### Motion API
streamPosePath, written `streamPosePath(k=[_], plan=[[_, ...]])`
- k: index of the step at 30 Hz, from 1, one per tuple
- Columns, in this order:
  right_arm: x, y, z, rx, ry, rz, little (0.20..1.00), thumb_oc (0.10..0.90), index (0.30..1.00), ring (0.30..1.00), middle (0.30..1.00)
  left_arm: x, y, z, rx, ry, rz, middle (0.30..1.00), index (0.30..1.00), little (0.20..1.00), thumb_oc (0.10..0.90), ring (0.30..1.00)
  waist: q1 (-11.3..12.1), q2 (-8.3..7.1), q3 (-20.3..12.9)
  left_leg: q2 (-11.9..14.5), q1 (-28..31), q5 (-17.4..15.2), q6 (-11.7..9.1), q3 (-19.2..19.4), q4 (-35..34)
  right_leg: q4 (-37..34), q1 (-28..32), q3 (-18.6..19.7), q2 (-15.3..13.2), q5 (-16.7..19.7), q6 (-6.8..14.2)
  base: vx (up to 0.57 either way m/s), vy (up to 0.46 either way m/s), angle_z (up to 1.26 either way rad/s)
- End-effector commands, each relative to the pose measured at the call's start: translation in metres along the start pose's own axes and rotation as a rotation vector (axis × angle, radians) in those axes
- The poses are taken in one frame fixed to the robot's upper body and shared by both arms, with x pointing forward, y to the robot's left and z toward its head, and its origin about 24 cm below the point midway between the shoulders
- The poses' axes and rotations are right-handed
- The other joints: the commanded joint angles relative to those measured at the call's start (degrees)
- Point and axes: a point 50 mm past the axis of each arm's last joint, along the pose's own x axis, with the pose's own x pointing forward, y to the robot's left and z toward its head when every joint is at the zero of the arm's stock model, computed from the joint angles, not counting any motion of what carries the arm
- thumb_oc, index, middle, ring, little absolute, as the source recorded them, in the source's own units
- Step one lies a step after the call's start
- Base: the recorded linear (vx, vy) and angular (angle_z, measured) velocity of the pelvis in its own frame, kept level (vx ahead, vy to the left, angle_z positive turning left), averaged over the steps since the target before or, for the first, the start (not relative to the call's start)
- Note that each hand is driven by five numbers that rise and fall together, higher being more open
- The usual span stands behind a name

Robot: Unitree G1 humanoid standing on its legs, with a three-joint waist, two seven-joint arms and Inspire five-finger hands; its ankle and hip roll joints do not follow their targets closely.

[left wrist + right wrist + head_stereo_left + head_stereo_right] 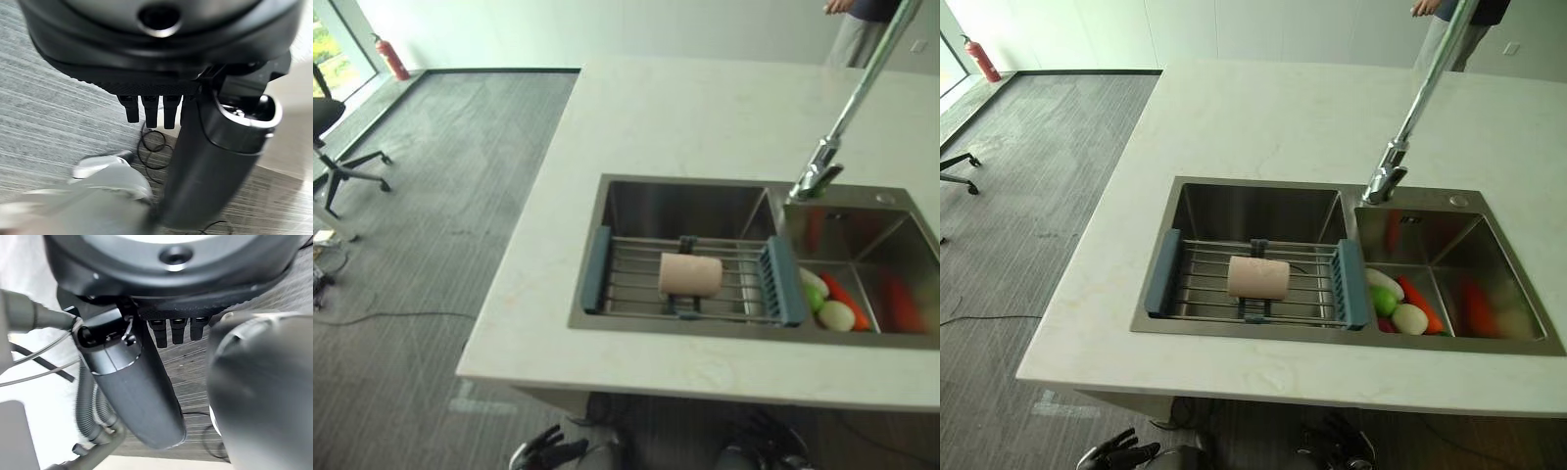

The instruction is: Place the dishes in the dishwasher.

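L hand [546, 449] low by floor, fingers relaxed, empty, R hand [1337, 443] same, pink cup [689, 275] on sink rack [636, 284].

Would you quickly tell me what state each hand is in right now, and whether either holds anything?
Left hand: open, fingers straight, holding nothing, hanging low over the floor.
Right hand: open, fingers straight, holding nothing, also down below the counter.

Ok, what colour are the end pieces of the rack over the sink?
Blue-grey; the rack's end pieces show best in the right eye view.
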Motion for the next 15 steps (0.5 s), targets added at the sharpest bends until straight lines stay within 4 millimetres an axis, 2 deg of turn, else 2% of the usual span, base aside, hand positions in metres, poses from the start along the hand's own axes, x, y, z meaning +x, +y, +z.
streamPosePath(k=[1, 5, 9, 11, 13, 14, 15], plan=[[-0.002, -0.029, 0.035, 0.018, -0.133, -0.059, 0.900, 0.800, 0.900, 0.900, 0.900, 0.003, 0.001, 0.019, 0.004, -0.097, 0.047, 0.900, 0.900, 0.900, 0.800, 0.900, -0.61, 3.74, 1.39, 3.49, 4.74, -6.34, -4.16, -0.92, -1.64, 4.65, -1.98, 1.05, 3.30, -6.30, -0.01, -0.02, -0.155, 0.22], [-0.009, -0.051, 0.027, 0.037, -0.091, -0.141, 0.900, 0.800, 0.900, 0.900, 0.900, 0.001, 0.011, 0.021, -0.039, -0.115, 0.138, 0.900, 0.900, 0.900, 0.800, 0.900, -1.03, 4.86, 1.10, 5.03, 4.21, -4.60, -6.17, -2.47, -1.64, 4.65, -0.54, 1.80, 5.01, -8.75, -1.63, -0.01, -0.101, -0.07], [-0.014, -0.064, 0.033, 0.055, -0.114, -0.161, 0.900, 0.800, 0.900, 0.900, 0.900, -0.001, 0.024, 0.028, -0.004, -0.151, 0.229, 0.900, 0.900, 0.900, 0.800, 0.900, -1.24, 5.77, 0.95, 5.64, 3.28, -3.44, -7.06, -3.47, -1.64, 4.65, -0.30, 2.30, 5.78, -9.88, -2.63, -0.02, -0.028, 0.06], [-0.017, -0.072, 0.036, 0.060, -0.126, -0.171, 0.900, 0.800, 0.900, 0.900, 0.900, -0.005, 0.040, 0.036, 0.023, -0.179, 0.346, 0.900, 0.900, 0.900, 0.800, 0.900, -1.30, 6.32, 1.07, 5.77, 3.46, -3.27, -7.49, -3.86, -1.64, 4.65, 0.40, 2.53, 6.01, -10.77, -2.92, 0.00, 0.000, 0.00], [-0.019, -0.077, 0.039, 0.060, -0.132, -0.179, 0.900, 0.800, 0.900, 0.900, 0.900, -0.012, 0.066, 0.046, 0.002, -0.202, 0.457, 0.900, 0.900, 0.900, 0.800, 0.900, -1.29, 6.75, 1.05, 5.68, 3.45, -3.08, -7.59, -4.11, -1.64, 4.65, 0.73, 2.60, 6.01, -11.02, -2.98, -0.01, 0.007, 0.09], [-0.020, -0.080, 0.040, 0.065, -0.136, -0.186, 0.900, 0.800, 0.900, 0.900, 0.900, -0.019, 0.088, 0.058, -0.005, -0.231, 0.549, 0.900, 0.900, 0.900, 0.800, 0.900, -1.23, 7.03, 0.89, 5.57, 3.10, -2.72, -7.51, -4.35, -1.64, 4.65, 0.66, 2.67, 5.96, -10.88, -3.05, 0.01, 0.002, 0.13], [-0.023, -0.086, 0.039, 0.085, -0.138, -0.206, 0.900, 0.800, 0.900, 0.900, 0.900, -0.041, 0.136, 0.078, -0.029, -0.254, 0.739, 0.900, 0.900, 0.900, 0.800, 0.900, -0.78, 7.54, 0.82, 5.33, 3.48, -2.85, -7.47, -4.71, -1.64, 4.65, 1.43, 2.65, 5.75, -11.10, -2.82, 0.02, -0.005, 0.08]])
